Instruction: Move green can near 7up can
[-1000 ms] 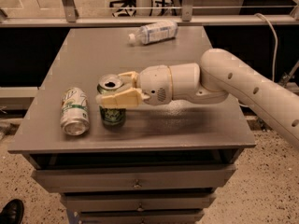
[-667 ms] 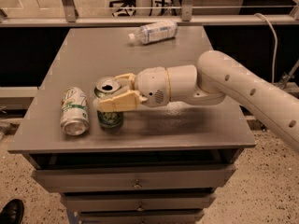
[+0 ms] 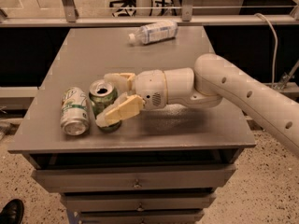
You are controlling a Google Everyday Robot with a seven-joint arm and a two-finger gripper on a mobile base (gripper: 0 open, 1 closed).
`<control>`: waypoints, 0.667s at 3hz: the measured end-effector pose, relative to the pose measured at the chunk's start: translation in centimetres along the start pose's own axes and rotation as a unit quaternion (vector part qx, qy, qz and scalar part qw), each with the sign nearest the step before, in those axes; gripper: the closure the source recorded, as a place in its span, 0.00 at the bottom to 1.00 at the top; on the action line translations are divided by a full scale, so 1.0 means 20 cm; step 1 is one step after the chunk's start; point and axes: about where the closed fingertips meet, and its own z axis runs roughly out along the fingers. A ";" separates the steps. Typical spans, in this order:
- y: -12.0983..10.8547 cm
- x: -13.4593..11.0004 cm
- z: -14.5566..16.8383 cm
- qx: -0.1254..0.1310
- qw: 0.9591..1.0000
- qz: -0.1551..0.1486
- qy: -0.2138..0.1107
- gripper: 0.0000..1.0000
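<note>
Grey table [image 3: 191, 125] has open room to the right and far side. The green can [image 3: 103, 93] stands upright near the left near corner, close to the near edge, just right of the 7up can [image 3: 74, 112], which lies on its side; whether they touch I cannot tell. The gripper [image 3: 103, 98] comes in from the right, fingers open around the green can. A bottle [image 3: 153, 32] lies by the far edge. No lettering on can or bottle is readable.
</note>
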 end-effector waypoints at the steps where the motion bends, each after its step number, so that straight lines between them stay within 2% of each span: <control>1: -0.04 -0.02 -0.08 0.016 1.000 -0.009 0.003 0.00; 2: -0.11 -0.10 -0.27 0.048 0.998 -0.037 0.008 0.00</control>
